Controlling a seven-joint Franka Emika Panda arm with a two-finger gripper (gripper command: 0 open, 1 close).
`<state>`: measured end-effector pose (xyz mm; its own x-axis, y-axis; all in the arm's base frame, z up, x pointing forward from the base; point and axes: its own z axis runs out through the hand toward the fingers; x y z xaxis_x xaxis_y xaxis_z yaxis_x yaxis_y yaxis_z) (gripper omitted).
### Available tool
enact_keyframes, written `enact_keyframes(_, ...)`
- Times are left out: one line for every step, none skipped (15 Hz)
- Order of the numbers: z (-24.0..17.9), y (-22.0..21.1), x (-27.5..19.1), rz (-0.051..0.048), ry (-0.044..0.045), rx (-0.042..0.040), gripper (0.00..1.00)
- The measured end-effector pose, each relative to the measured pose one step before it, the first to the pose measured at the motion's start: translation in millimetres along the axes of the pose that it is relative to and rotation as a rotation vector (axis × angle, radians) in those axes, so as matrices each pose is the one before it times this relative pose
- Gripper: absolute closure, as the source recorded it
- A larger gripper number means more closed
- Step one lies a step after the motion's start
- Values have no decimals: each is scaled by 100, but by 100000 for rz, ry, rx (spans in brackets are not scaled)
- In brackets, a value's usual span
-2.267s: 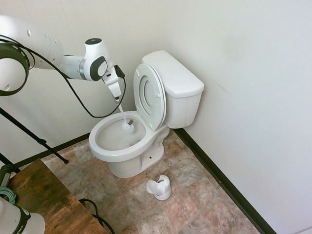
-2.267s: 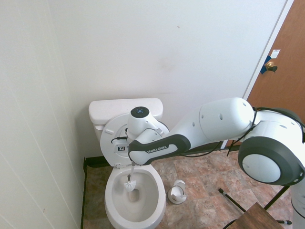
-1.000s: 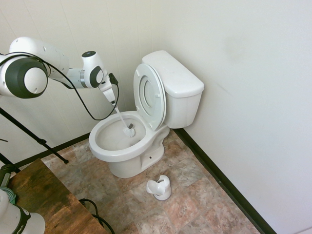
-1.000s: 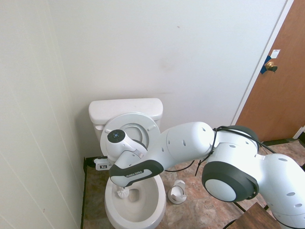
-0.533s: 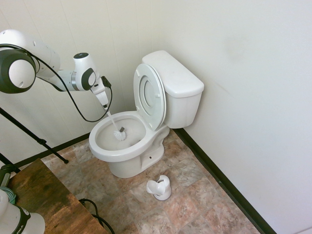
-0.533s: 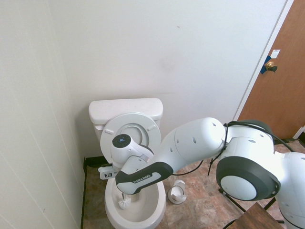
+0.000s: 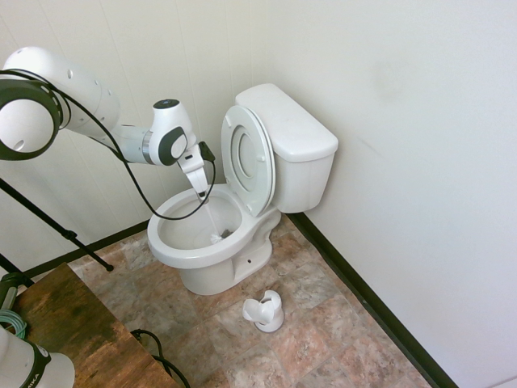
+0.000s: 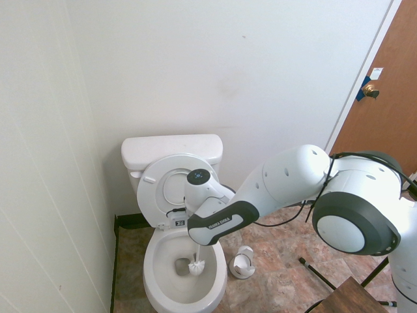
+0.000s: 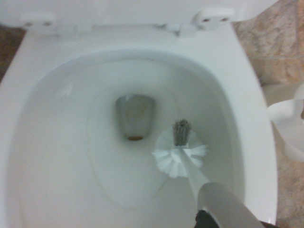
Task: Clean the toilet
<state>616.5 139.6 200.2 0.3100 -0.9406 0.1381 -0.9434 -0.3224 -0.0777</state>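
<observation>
1. The arm (image 8: 293, 179) is glossy white, built of rounded, bulbous segments.
2. Dark grey rings and caps mark its joints.
3. A dark band near the wrist carries white lettering, too small to read.
4. A black cable (image 7: 121, 153) loops loosely beneath the forearm.

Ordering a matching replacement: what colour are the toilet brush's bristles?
White, around a grey tip; the toilet brush shows best in the wrist view.
</observation>
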Motion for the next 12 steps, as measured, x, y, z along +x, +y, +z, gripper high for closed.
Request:
enact_keyframes(345,-554,786,1137,513,474,100)
enact_keyframes(494,-722,375,868,465,675,100)
enact_keyframes(657,-760,160,1084,452,1228,100)
enact_keyframes(642,-757,86,1454,508,2057,100)
enact_keyframes(502,-686,26,1613,450,1796,100)
enact_keyframes(307,-599,-48,1206,339,1645,100)
enact_keyframes(79,-601,-144,1127,379,1791,100)
enact_keyframes(-30,-601,-160,1147,537,1437,100)
enact_keyframes(-74,-584,-273,694,436,1323,100)
enact_keyframes(-20,-521,-537,224,182,1109,100)
enact_keyframes(-93,-489,-728,-186,-78,1069,100)
enact_keyframes(-95,-410,-954,-660,-218,939,100)
